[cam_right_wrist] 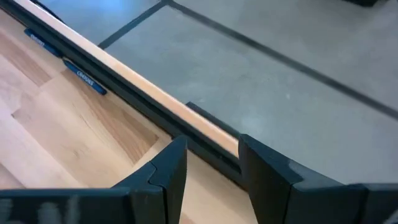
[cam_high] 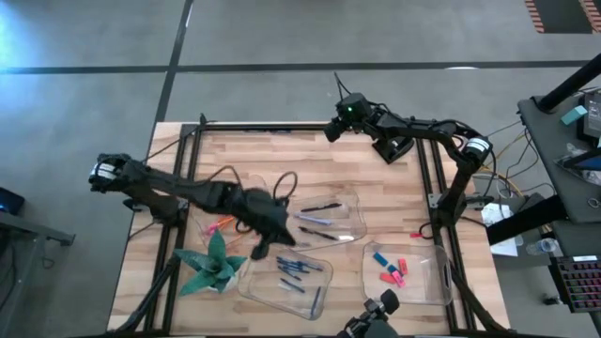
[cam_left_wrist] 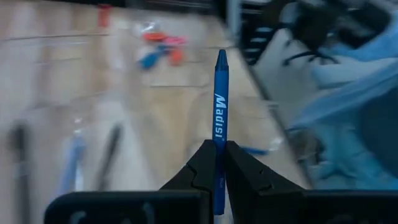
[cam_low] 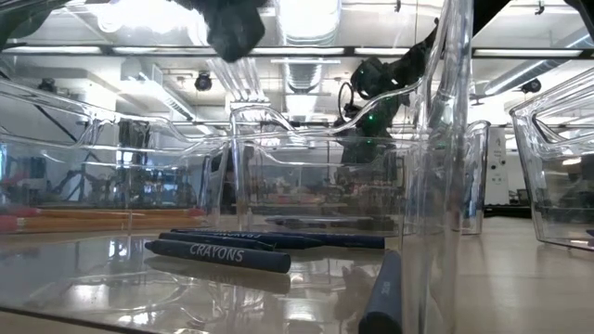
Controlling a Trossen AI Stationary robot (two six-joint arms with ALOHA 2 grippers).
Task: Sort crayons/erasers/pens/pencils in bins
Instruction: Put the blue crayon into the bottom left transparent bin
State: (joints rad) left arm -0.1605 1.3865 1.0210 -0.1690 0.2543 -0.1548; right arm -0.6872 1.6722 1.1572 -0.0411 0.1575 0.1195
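My left gripper (cam_high: pixel 270 237) hangs over the middle of the table, above the near-left bin (cam_high: pixel 324 299), and is shut on a blue crayon (cam_left_wrist: pixel 219 99). That bin holds several blue crayons (cam_high: pixel 293 270), which also show in the low view (cam_low: pixel 218 252). The middle bin (cam_high: pixel 358 228) holds dark pens (cam_high: pixel 319 208). The near-right bin (cam_high: pixel 439 291) holds pink, red and blue erasers (cam_high: pixel 390 270). Orange-pink sticks (cam_high: pixel 218 225) lie under my left arm. My right gripper (cam_right_wrist: pixel 212 146) is open and empty at the table's far edge (cam_high: pixel 332 130). My left gripper pinches the blue crayon between its two fingers (cam_left_wrist: pixel 202 165), on the crayon's rear part (cam_left_wrist: pixel 218 144). The crayon lies along the fingers, and its pointed end (cam_left_wrist: pixel 221 57) sticks out well past the fingertips. It touches nothing else that shows.
A green leafy plant (cam_high: pixel 211 265) stands near the table's near-left corner. Two blue crayons (cam_right_wrist: pixel 84 78) lie on the wood by the far edge, near my right gripper. A small red eraser (cam_high: pixel 418 233) lies loose on the table at the right. A fourth clear bin (cam_high: pixel 246 186) sits under my left arm.
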